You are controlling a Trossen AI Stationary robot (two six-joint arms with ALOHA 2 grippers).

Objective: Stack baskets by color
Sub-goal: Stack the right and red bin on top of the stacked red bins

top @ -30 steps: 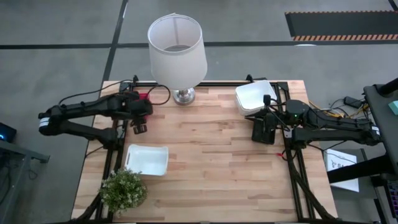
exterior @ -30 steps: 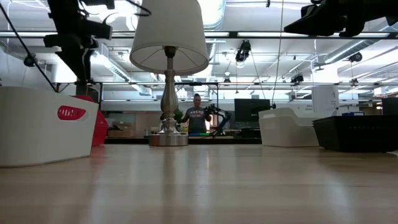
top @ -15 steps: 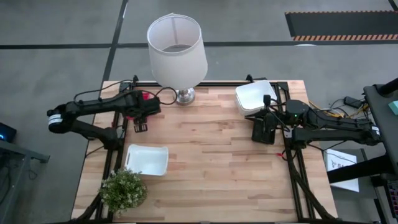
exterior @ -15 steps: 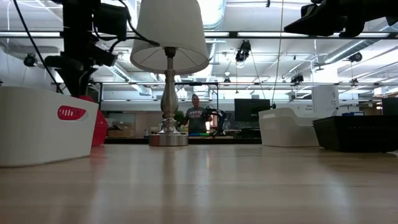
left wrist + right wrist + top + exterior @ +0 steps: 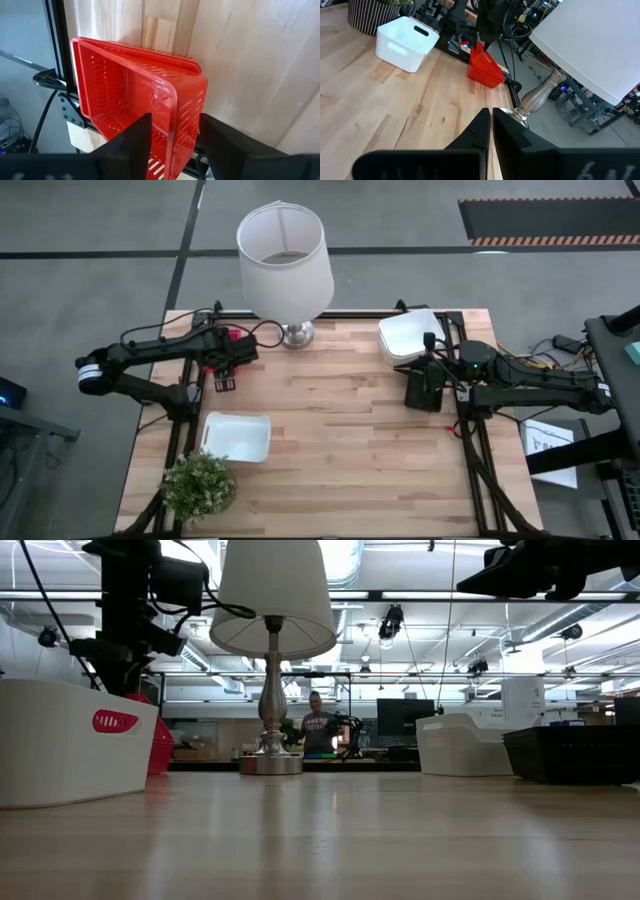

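The red baskets (image 5: 145,95) sit nested and tipped at the bench's (image 5: 350,440) far left corner by the lamp (image 5: 285,255). Their near rim stands between the spread fingers (image 5: 132,145) of the left end effector (image 5: 172,142), which straddles it without clamping. The right end effector (image 5: 491,131) is pinched shut and empty over the black baskets (image 5: 424,387), near the stacked white baskets (image 5: 410,335).
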